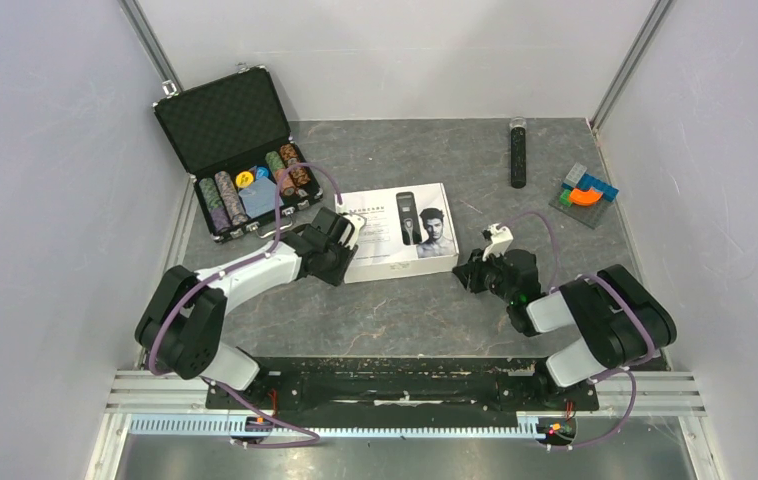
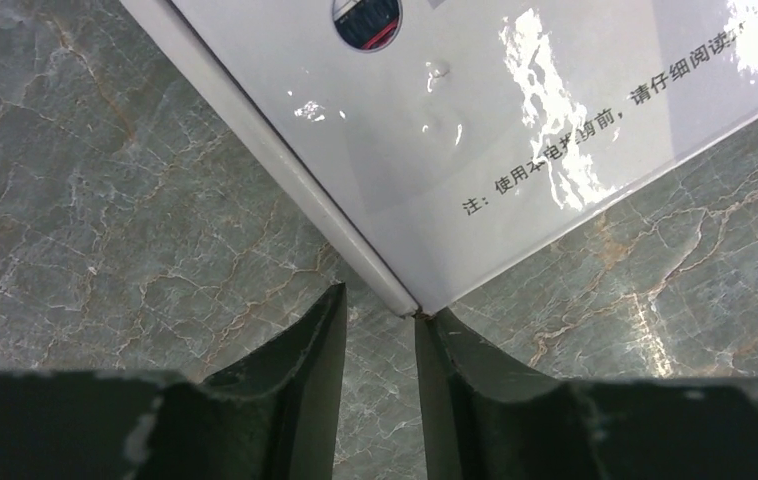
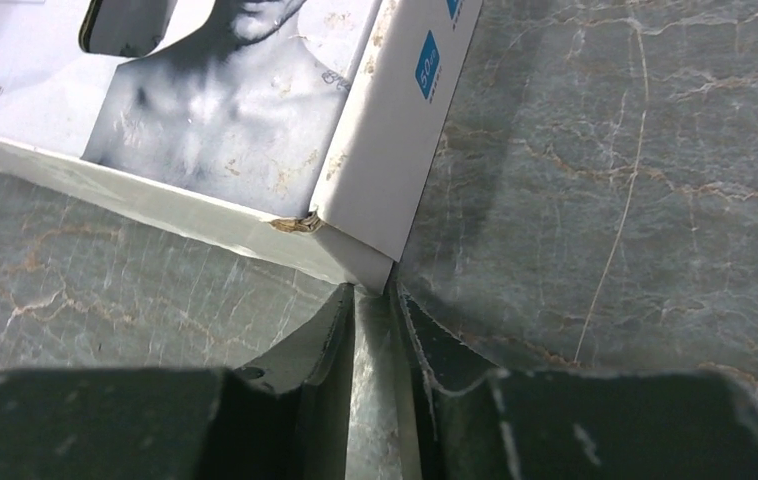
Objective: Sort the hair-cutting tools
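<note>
Top external: grey marble table (image 1: pixel 405 320), white walls (image 1: pixel 35 150); L+R jaws barely apart, at box (image 1: pixel 385 262) corners; L empty, R unclear.

What is inside the white clipper box (image 1: pixel 395 232) is not shown. From above, the tips of the left pincer are covered by its own wrist housing at the box's near left corner. In the left wrist view the box is cut off by the top and right edges, a round printed picture is halved by the top edge, and part of the printed text is washed out by glare. In the right wrist view the printed man's face is cropped at the top, and whether the box's corner is pinched cannot be told. The markings on the chips (image 1: pixel 255 185) are too small to be read.
</note>
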Robot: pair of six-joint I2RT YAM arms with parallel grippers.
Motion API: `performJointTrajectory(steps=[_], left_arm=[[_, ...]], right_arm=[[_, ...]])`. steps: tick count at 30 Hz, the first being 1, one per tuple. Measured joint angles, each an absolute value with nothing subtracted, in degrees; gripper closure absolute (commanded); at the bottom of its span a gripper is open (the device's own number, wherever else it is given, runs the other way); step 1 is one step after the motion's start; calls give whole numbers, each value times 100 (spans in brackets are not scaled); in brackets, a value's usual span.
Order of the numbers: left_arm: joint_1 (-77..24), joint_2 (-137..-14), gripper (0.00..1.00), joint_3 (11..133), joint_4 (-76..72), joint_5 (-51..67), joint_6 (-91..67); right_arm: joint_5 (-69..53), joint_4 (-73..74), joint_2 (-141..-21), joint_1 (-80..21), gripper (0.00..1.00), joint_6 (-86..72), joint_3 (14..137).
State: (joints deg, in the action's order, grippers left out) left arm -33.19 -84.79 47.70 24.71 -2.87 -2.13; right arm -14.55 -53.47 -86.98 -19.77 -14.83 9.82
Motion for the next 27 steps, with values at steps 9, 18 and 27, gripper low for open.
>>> performJointTrajectory(steps=[9, 18, 27], left_arm=[[-3319, -8475, 43, 4807, 2453, -318, -340], [-3319, -8213, 32, 4810, 2451, -403, -462], [-3308, -6897, 10, 4797, 2484, -655, -932]], right_arm=[[-1144, -4921, -8816, -1962, 83, -1765, 1350], [-582, -3935, -8128, -1813, 71, -1791, 1391], [698, -2305, -5968, -1706, 42, -1514, 1406]])
